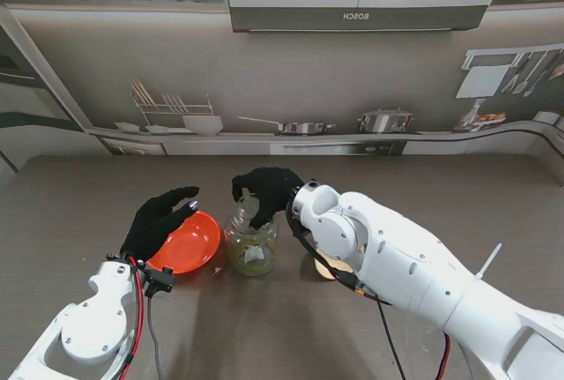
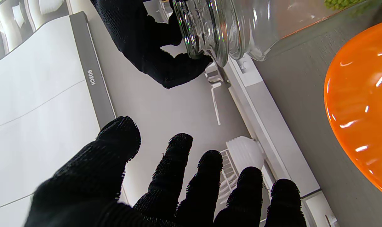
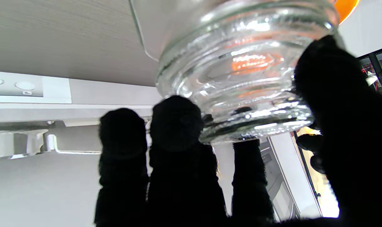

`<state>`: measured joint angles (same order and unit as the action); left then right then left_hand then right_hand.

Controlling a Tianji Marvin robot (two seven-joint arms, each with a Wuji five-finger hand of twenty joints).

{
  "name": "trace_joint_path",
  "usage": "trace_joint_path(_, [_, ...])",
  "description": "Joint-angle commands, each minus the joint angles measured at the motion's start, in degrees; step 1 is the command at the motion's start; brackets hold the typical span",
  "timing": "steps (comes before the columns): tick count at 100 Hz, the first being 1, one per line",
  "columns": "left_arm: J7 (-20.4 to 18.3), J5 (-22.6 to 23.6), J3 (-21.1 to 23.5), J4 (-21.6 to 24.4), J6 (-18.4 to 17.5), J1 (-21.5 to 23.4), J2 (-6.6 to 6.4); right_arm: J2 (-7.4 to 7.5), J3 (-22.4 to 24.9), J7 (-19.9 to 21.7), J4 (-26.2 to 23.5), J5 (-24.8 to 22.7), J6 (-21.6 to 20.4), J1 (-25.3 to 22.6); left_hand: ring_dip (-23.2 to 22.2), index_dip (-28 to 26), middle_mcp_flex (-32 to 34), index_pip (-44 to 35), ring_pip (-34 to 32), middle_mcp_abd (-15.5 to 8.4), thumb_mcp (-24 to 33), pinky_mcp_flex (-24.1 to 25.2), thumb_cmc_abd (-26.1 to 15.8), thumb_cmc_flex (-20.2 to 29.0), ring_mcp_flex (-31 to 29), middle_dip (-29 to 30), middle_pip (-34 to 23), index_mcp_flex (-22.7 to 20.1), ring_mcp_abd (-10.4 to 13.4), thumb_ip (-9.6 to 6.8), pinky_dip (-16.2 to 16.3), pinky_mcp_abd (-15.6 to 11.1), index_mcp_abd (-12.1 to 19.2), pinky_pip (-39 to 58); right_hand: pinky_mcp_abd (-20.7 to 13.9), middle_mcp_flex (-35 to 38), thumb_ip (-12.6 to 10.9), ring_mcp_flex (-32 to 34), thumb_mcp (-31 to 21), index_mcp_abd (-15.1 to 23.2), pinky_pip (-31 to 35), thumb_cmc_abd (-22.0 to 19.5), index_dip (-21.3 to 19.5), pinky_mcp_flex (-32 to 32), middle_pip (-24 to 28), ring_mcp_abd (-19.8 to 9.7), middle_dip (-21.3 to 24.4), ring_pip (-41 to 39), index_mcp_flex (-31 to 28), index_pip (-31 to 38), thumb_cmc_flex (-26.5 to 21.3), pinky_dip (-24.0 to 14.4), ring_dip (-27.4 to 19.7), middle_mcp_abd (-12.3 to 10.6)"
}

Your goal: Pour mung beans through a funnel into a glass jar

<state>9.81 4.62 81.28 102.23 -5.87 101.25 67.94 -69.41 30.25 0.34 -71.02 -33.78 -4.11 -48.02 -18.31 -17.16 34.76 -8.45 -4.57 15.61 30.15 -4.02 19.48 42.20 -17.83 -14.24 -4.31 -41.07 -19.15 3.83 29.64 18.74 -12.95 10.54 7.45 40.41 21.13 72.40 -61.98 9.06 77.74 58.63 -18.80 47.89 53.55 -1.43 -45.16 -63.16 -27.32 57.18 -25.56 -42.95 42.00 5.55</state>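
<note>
The glass jar [image 1: 252,246] stands mid-table with green mung beans in its lower part. My right hand [image 1: 266,191] is curled over its top. In the right wrist view the thumb and fingertips [image 3: 175,121] hold a clear ridged piece at the jar mouth [image 3: 241,82]. A pale translucent piece [image 1: 249,213] sits at the mouth under that hand; whether it is the funnel I cannot tell. My left hand [image 1: 159,219] hovers open, fingers spread, over the left rim of the orange bowl [image 1: 189,244]. The left wrist view shows the orange bowl [image 2: 361,104], the glass jar [image 2: 209,28] and my right hand [image 2: 153,44].
A round yellowish object [image 1: 335,267] lies on the table, partly hidden under my right forearm. The bowl touches or nearly touches the jar's left side. A printed kitchen backdrop [image 1: 352,71] stands behind the far table edge.
</note>
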Motion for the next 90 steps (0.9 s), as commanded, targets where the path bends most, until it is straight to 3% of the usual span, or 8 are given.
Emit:
trace_joint_path(1, [-1.2, -0.2, -0.1, 0.2, 0.2, 0.1, 0.05, 0.34, 0.2, 0.5, -0.1, -0.6, -0.2, -0.4, 0.7, -0.3, -0.9, -0.3, 0.9, -0.2, -1.4, 1.1, -2.5, -0.2, 1.1, 0.2, 0.8, -1.6, 0.0, 0.51, 1.0, -2.1, 0.1, -1.3, 1.1, -1.9, -7.7, -0.8, -20.9, 0.3, -0.6, -9.9, -4.8, -0.8, 0.1, -4.6, 1.3, 1.4, -2.0, 8.1, -7.2, -0.7, -1.3, -7.9])
trace_joint_path(11, [-1.4, -0.3, -0.1, 0.2, 0.3, 0.0, 0.02, 0.51, 0.3, 0.2, -0.1, -1.2, -0.5, -0.5, 0.7, -0.3, -0.8, -0.3, 0.9, -0.3, -1.5, 1.1, -2.5, -0.2, 1.1, 0.1, 0.8, -1.6, 0.0, 0.51, 1.0, -2.0, 0.0, -1.3, 1.3, -3.9, -10.6, -2.1, -21.0, 0.1, -1.2, -11.9, -6.8, -1.5, -0.5, -4.0, 2.7, 3.1, -1.2, 6.3, -4.5, -0.6, -2.3, -7.9])
trace_joint_path(15, [-1.4, -0.3, -0.2, 0.1, 0.3, 0.0, 0.01, 0.54, 0.3, 0.1, 0.0, -1.3, -0.6, -0.6, 0.7, -0.3, -0.9, -0.2, 0.9, -0.2, -1.4, 1.1, -2.5, -0.1, 1.1, 0.1, 0.8, -1.4, 0.0, 0.5, 1.0, -2.0, -0.1, -1.3, 1.3, -5.0, -12.0, -2.5, -20.8, 0.0, -1.4, -12.5, -9.6, -1.8, -0.7, -4.0, 3.6, 3.5, -0.7, 4.5, -3.9, -0.7, -2.4, -7.7])
trace_joint_path(61, [-2.1, -0.5, -0.3, 0.1, 0.6, -0.2, -0.12, 0.74, 0.6, -2.5, 1.1, -3.2, -2.4, -2.1, 0.7, -0.3, -0.9, -0.3, 0.9, -0.3, -1.6, 1.1, -2.6, 0.0, 1.1, 0.1, 0.8, -1.6, 0.0, 0.46, 1.0, -2.1, 0.0, -1.3, 1.1, -9.0, -13.6, -4.7, -18.1, -0.9, -2.2, -13.1, -10.4, -3.0, -1.7, -4.2, 6.1, 4.5, 1.4, 0.5, 0.0, -0.5, -2.5, -6.3])
trace_joint_path(70, [-2.2, -0.5, -0.4, 0.1, 0.7, -0.2, -0.13, 0.81, 0.8, -3.8, 1.4, -4.2, -3.0, -2.8, 0.7, -0.3, -0.9, -0.3, 0.9, -0.3, -1.7, 1.1, -2.6, 0.0, 1.1, 0.1, 0.8, -1.6, 0.0, 0.45, 1.0, -2.1, 0.0, -1.3, 1.1, -9.2, -14.8, -4.9, -17.5, -1.2, -2.2, -13.2, -10.2, -3.2, -2.5, -4.1, 7.2, 4.9, 1.8, -0.3, 1.2, -0.5, -2.4, -5.8])
trace_joint_path(90, [-2.3, -0.6, -0.4, 0.0, 0.8, -0.2, -0.16, 1.1, 0.9, -6.7, 2.1, -7.0, -4.3, -3.8, 0.7, -0.3, -0.9, -0.2, 0.9, -0.3, -1.7, 1.1, -2.7, -0.1, 1.0, 0.1, 0.8, -1.4, 0.0, 0.44, 1.1, -2.1, 0.0, -1.3, 2.0, -9.4, -14.1, -5.7, -15.5, -1.7, -3.5, -11.5, -9.2, -4.4, -6.5, -2.9, 11.7, 8.6, 3.2, -2.4, 4.0, 0.3, -3.8, -4.7])
